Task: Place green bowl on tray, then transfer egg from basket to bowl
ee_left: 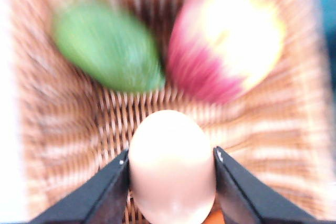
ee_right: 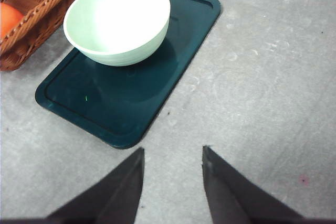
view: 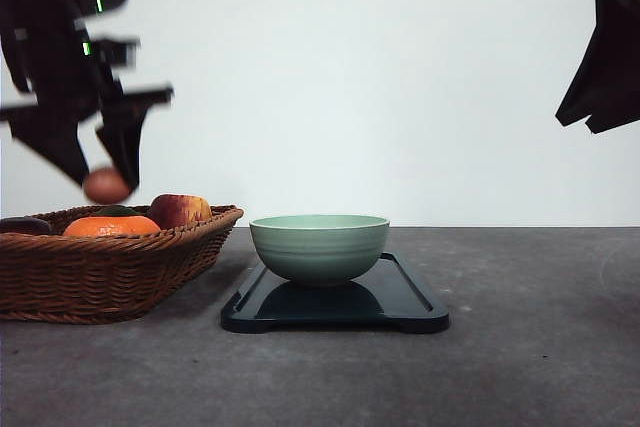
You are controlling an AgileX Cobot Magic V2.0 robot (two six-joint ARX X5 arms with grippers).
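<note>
Brownish-pink egg (ee_left: 172, 167) between the left fingers (ee_left: 107, 192) — pinched, above the basket (view: 110, 272) — right fingers (ee_right: 123, 184) apart

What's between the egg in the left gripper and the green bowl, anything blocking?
Nothing visible. The left gripper holds the egg above the basket, higher than the apple and basket rim. The green bowl sits open and empty on the tray; the right gripper is off to the side.

We see even, bright light and a soft shadow around the tray (view: 400, 312). The left gripper (view: 100, 179) smears with motion blur; behind the overexposed egg (ee_left: 172, 163), the basket (ee_left: 68, 145) streaks out of focus.
</note>
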